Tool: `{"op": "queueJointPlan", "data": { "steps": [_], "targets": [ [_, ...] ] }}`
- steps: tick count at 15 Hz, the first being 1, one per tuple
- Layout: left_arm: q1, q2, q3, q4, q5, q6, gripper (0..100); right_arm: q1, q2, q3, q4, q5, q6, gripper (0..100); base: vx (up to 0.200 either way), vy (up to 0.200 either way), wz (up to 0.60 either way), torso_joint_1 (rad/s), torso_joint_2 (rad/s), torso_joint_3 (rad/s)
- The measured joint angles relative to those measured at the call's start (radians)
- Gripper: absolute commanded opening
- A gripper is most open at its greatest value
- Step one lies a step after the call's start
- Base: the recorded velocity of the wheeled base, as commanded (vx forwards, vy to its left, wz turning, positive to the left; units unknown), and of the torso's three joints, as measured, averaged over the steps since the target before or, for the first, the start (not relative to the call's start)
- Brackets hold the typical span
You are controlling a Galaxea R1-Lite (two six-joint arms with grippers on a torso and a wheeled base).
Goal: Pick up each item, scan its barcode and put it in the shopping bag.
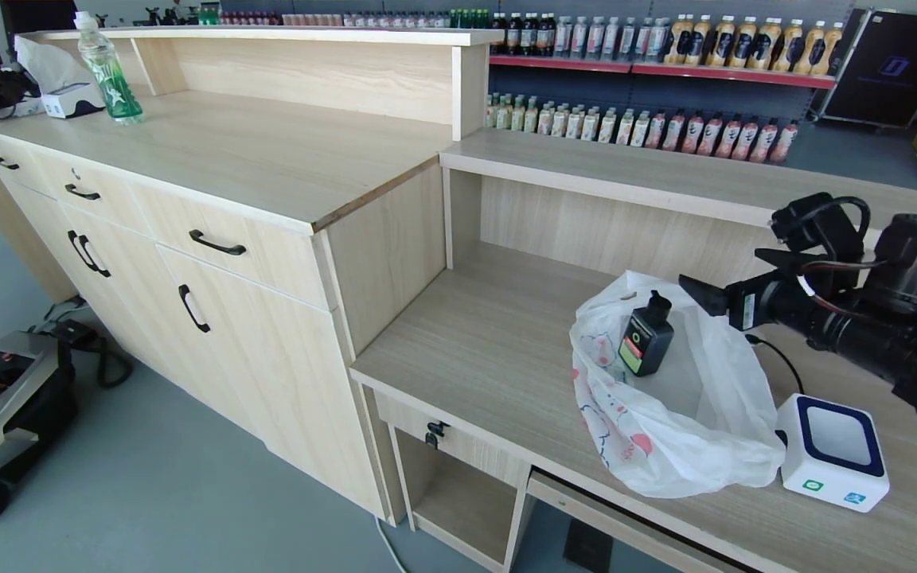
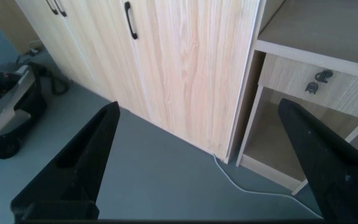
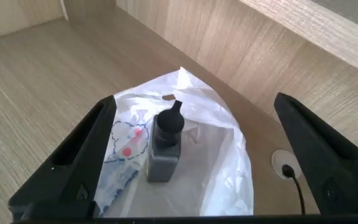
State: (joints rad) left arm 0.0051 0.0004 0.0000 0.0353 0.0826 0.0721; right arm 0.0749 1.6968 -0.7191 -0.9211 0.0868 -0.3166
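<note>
sitting at the near right edge of the desk (image 1: pixel 490 342), the white scanner (image 1: pixel 833 452) is waiting just beside the shopping bag (image 1: pixel 665 422). down low on the near left, the left gripper (image 2: pixel 197 104) is hanging spread wide above the floor (image 2: pixel 166 168), holding nothing. the dark bottle (image 1: pixel 646 336) is resting inside the bag, so that item is looking done. the right gripper (image 1: pixel 719 267) is hovering over the bag from the right, fingers spread and empty. far left, a green bottle (image 1: pixel 108 68) is standing on the high counter (image 1: pixel 267 151), probably awaiting its scan.
</note>
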Motion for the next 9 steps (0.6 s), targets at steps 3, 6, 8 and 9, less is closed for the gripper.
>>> {"op": "queueJointPlan", "data": {
  "steps": [3,6,8,9],
  "targets": [
    [0.000,0.000,0.000,0.000,0.000,0.000,100,-0.112,-0.208,0.076,0.150,-0.010,-0.107,100,0.000,0.000,-0.60,0.002,0.00,0.005],
    [-0.001,0.000,0.000,0.000,0.000,0.000,100,-0.231,-0.328,0.019,0.309,-0.017,-0.135,100,0.000,0.000,-0.60,0.009,0.00,0.002],
    [-0.001,0.000,0.000,0.000,0.000,0.000,100,-0.303,-0.372,-0.133,0.572,-0.064,-0.130,100,0.000,0.000,-0.60,-0.002,0.00,0.002],
    [0.000,0.000,0.000,0.000,0.000,0.000,100,-0.334,-0.383,-0.234,0.756,-0.101,-0.116,100,0.000,0.000,-0.60,0.002,0.00,0.002]
  ]
}}
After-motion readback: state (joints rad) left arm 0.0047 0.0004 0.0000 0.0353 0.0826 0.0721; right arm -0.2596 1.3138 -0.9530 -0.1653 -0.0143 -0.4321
